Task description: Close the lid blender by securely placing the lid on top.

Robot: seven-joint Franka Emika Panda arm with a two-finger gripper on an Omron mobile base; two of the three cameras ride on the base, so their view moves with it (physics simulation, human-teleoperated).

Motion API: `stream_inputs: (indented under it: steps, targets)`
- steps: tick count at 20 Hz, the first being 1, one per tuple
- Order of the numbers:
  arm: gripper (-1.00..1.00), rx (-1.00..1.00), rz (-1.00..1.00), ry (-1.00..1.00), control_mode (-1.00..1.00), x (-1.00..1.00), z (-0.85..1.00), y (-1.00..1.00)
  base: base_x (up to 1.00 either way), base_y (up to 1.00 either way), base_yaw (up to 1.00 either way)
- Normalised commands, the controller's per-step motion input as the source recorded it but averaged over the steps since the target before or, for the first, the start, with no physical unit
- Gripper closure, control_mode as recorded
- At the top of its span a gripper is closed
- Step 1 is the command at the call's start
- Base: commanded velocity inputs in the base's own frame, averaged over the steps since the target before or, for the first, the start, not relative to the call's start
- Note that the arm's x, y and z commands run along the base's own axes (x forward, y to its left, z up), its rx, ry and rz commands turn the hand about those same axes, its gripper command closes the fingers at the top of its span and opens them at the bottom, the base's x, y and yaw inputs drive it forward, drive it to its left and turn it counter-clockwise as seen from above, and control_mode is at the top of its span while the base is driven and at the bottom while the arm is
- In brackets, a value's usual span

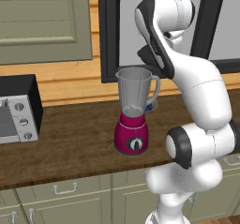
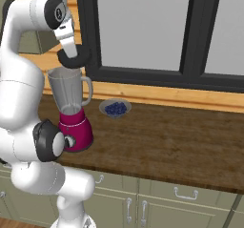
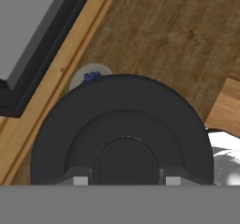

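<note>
The black lid is held between the fingers, partly closed on its middle knob; it hangs just above the open rim of the blender; the blender is stood on the counter, near the front edge; a bowl of blueberries is set behind it; a toaster oven is kept well apart.

- A home kitchen.
- A long dark wooden counter runs under a black-framed window, with a light wood backsplash between them.
- Grey-green cabinet doors with metal handles sit below the counter's front edge; an upper cabinet hangs above.
- Appliances stand on it: a blender, a toaster oven.
- A bowl of blueberries sits near the back edge.
</note>
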Motion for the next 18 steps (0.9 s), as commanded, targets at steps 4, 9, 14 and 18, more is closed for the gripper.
stream_inputs:
  steps: [4, 9, 14, 18]
  targets:
    - [1.0, 0.02, 0.03, 0.0, -1.0, 0.18, 0.02, 0.53, 0.0, 0.0, 0.0]
    - [1.0, 0.01, 0.08, 0.0, -1.0, 0.05, -0.14, 0.33, 0.0, 0.0, 0.0]
    - [1.0, 0.0, 0.02, 0.0, -1.0, 0.25, -0.02, 0.13, 0.0, 0.0, 0.0]
    - [1.0, -0.02, 0.02, 0.01, -1.0, 0.13, -0.1, 0.11, 0.0, 0.0, 0.0]
